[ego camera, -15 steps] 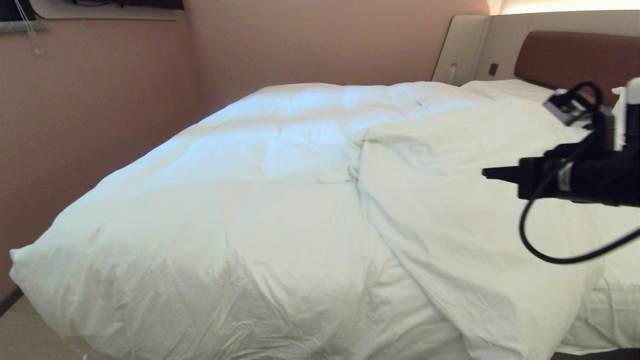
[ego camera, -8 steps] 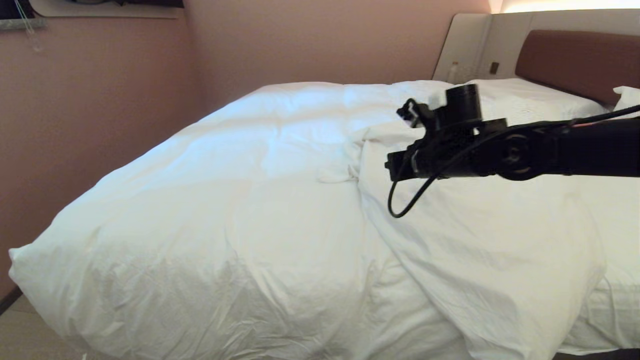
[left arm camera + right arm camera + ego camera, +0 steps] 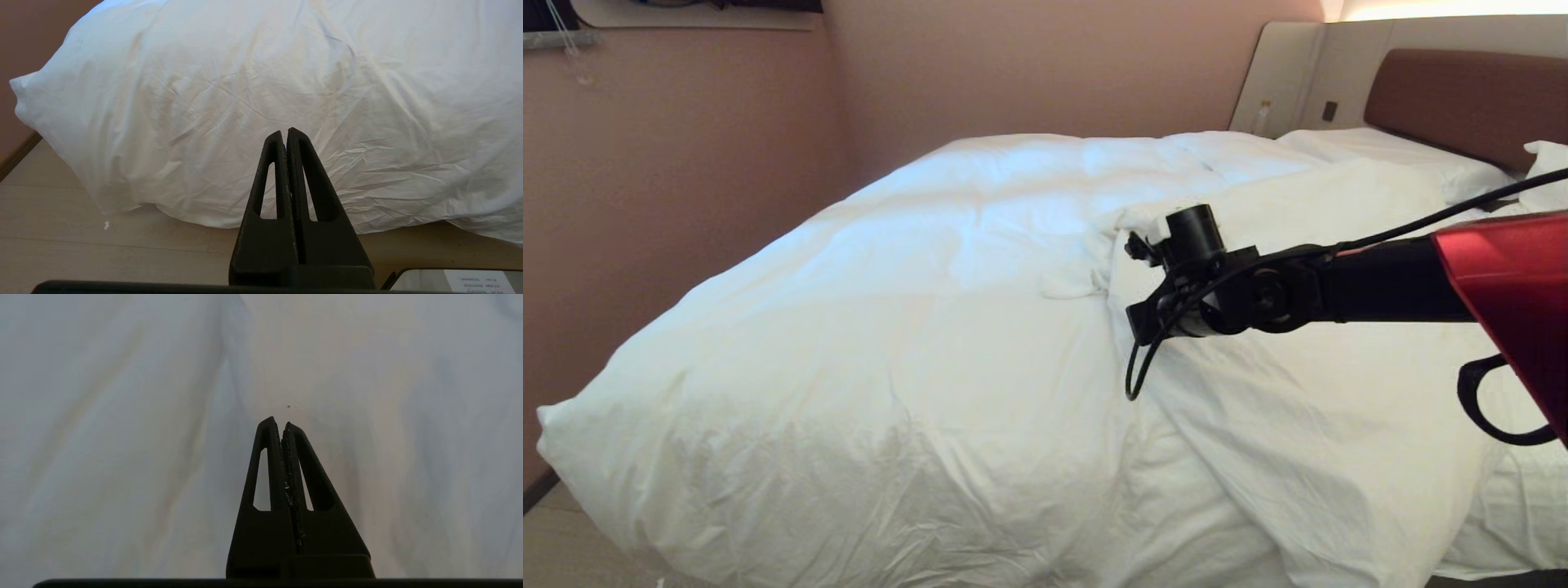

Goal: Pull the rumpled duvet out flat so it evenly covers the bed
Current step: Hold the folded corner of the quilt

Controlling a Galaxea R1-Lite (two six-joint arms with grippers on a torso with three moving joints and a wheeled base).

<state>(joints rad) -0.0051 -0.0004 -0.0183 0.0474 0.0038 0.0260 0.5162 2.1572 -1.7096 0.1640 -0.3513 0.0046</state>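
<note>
The wide low bed [image 3: 1535,563] with the brown padded headboard fills most of the room, and it sits right in front of the robot. On top of it lies the big, puffy white duvet [image 3: 915,343], and it is not flat. The side by the pink wall is spread out fairly smooth, but the other side is folded back over itself in a thick flap, and the edge of that flap runs in a long line from near the headboard down toward the foot of the bed. The right gripper [image 3: 1137,322], black and pointed, hangs over the bed just above that folded edge, about halfway along it, with its tip aimed down at the cloth. Its two fingers [image 3: 267,465] are pressed tight together with nothing between them. The left gripper [image 3: 286,136] is held up in front of the near edge of the bed, well above the floor, also pressed together and holding nothing. So the right one is much nearer to the fold. I think it must spread its fingers first, then pinch the edge below it and pull sideways, away from the wall.
</note>
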